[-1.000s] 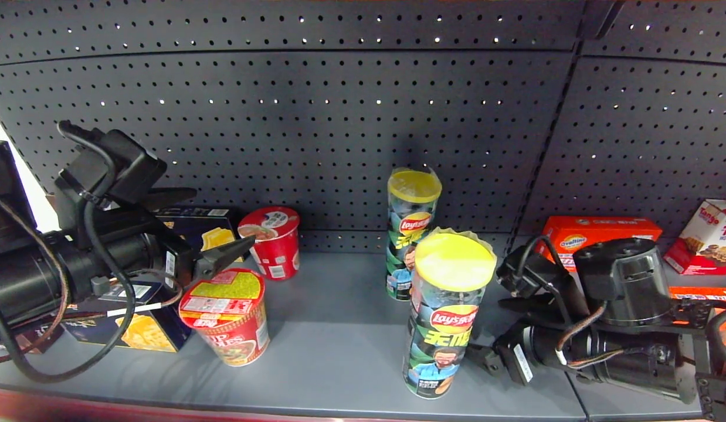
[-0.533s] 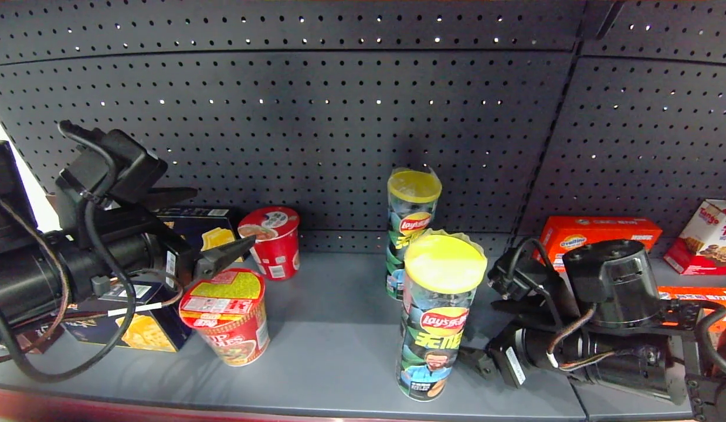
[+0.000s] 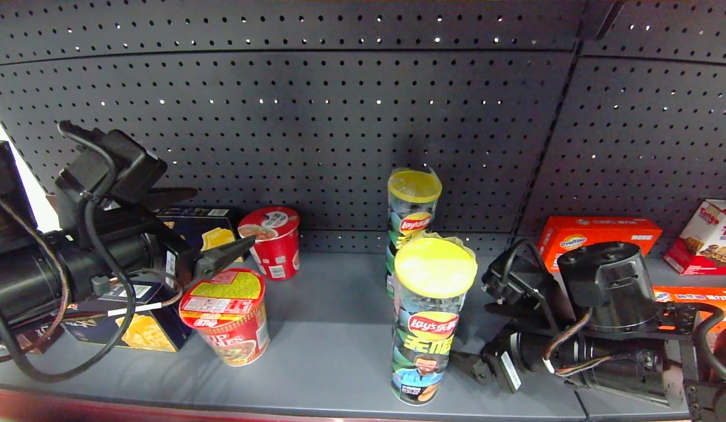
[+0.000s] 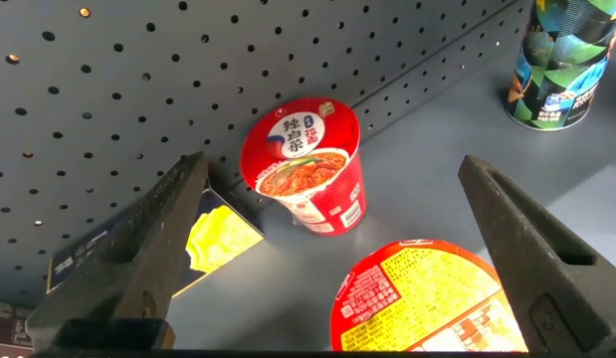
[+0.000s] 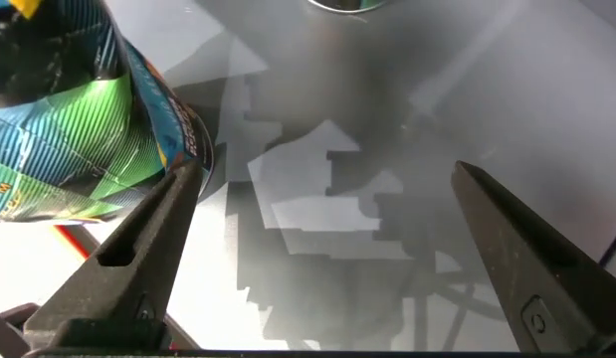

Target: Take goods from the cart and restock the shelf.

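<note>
I am holding my right gripper low over the grey metal shelf, jaws spread wide and gripping nothing. Just beside its left finger, the nearer tall chip can with the yellow plastic lid is standing upright at the shelf's near edge; I cannot tell whether the finger is touching it. A second can of the same kind is standing upright directly behind it, against the dark perforated back panel.

My left gripper is hovering on the left, also wide open and empty, just above the nearer red noodle cup with the yellow-green lid. A smaller red noodle cup is sitting farther back. Dark blue boxes are lying to the left of the cups, and an orange carton is resting far right.
</note>
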Motion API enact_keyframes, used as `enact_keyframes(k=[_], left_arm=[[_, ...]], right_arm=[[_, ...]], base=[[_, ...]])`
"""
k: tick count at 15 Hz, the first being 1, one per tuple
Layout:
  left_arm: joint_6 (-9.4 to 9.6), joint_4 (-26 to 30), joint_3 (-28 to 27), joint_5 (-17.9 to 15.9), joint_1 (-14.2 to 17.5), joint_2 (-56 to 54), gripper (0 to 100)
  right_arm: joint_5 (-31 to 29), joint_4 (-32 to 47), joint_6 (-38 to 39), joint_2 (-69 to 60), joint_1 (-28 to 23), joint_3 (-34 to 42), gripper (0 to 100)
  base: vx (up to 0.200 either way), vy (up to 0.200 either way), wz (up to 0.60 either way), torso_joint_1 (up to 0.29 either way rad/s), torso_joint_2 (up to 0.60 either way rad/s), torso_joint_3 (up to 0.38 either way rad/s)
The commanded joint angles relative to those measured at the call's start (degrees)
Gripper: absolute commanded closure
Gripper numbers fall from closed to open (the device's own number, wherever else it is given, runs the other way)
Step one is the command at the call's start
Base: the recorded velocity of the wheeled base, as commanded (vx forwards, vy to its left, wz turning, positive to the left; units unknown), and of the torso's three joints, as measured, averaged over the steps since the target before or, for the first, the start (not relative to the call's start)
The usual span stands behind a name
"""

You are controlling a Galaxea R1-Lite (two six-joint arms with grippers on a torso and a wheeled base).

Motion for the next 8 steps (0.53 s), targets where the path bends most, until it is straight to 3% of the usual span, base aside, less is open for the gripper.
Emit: enact_keyframes(k=[1,8], left_arm=[[0.01,0.0,0.0,0.0,0.0,0.1,0],[0.01,-0.1,0.2,0.0,0.1,0.1,0]], right_arm=[[0.0,0.0,0.0,0.0,0.4,-0.1,0],[0.1,-0.5,0.0,0.9,1.0,-0.6,0]], base=[[0.000,0.000,0.00,0.000,0.00,0.000],[0.000,0.000,0.00,0.000,0.00,0.000]])
